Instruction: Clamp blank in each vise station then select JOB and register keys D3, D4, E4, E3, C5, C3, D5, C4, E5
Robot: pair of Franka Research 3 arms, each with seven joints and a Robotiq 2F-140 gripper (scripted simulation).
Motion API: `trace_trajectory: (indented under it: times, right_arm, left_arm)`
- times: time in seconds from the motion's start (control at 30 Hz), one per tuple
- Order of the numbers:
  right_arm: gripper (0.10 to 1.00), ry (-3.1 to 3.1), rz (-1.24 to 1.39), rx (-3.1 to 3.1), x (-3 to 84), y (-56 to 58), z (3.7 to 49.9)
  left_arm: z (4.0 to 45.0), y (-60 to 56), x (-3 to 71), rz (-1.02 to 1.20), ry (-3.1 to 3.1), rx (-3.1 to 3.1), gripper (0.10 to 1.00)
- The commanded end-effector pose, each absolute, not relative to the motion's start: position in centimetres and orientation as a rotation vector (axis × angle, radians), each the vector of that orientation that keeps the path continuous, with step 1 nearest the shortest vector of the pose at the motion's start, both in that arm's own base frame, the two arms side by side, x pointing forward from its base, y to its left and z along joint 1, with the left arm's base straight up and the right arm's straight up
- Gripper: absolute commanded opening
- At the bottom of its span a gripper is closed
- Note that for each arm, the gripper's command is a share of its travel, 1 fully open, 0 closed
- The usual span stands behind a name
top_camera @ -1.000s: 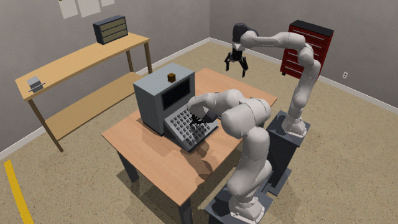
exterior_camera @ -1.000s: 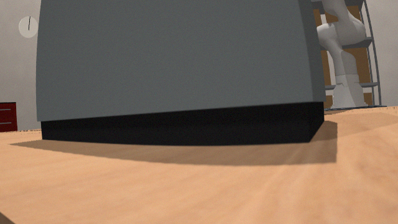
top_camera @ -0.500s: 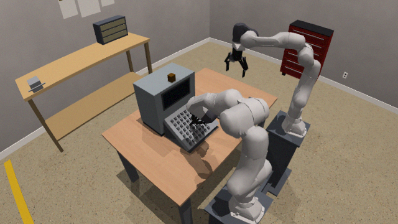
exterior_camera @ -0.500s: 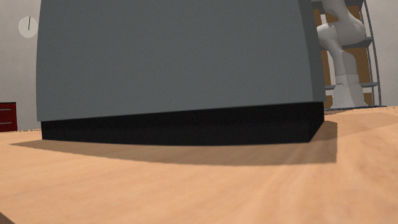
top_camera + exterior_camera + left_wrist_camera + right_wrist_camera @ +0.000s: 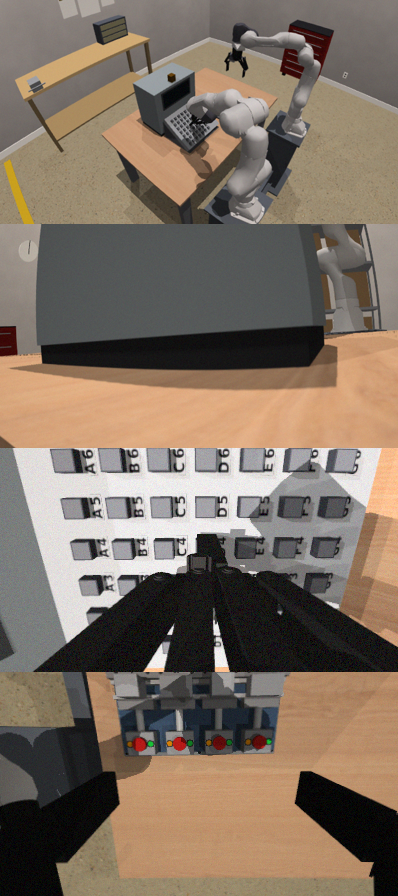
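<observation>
Wood-topped desk (image 5: 149, 155) (image 5: 186, 417) (image 5: 386, 493) (image 5: 200, 837): left claw aligned over column D.
The grey cabinet (image 5: 149, 106) (image 5: 174, 286) stands behind the sloping key panel (image 5: 169, 124) (image 5: 45, 568). The left claw (image 5: 191, 124) (image 5: 206, 549), fingers together on nothing, is the nearer to the keys; its fingers lie lengthwise along column D and cover most of the D4 position. Key contact cannot be determined. In the left wrist view, key D5 (image 5: 205, 507) lies just beyond the fingertips, key C4 (image 5: 164, 548) left, key E4 (image 5: 245, 548) right. The right claw (image 5: 235, 73) (image 5: 207, 787), fingers wide apart, is well away from the panel. Presumed next action: a straight press at D4; sideways drift risks a neighbouring key.
</observation>
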State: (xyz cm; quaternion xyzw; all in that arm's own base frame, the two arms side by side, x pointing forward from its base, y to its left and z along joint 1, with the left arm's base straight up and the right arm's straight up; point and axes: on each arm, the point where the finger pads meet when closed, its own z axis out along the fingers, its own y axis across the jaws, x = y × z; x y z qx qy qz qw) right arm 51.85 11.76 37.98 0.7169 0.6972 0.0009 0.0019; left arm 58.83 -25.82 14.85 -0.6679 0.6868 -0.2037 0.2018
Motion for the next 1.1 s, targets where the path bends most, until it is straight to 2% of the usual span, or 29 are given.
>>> trace_trajectory:
  times: [0.0, 1.07]
  right_arm:
    - [1.000, 2.188, 0.003, 2.250, 51.8, 11.8, 38.0]
    - [1.000, 2.188, 0.003, 2.250, 51.8, 11.8, 38.0]
  left_arm:
    - [14.8, -25.9, 59.0, -0.575, 1.914, -1.870, 0.099]
    - [15.8, -29.3, 58.2, -0.575, 1.914, -1.870, 0.099]
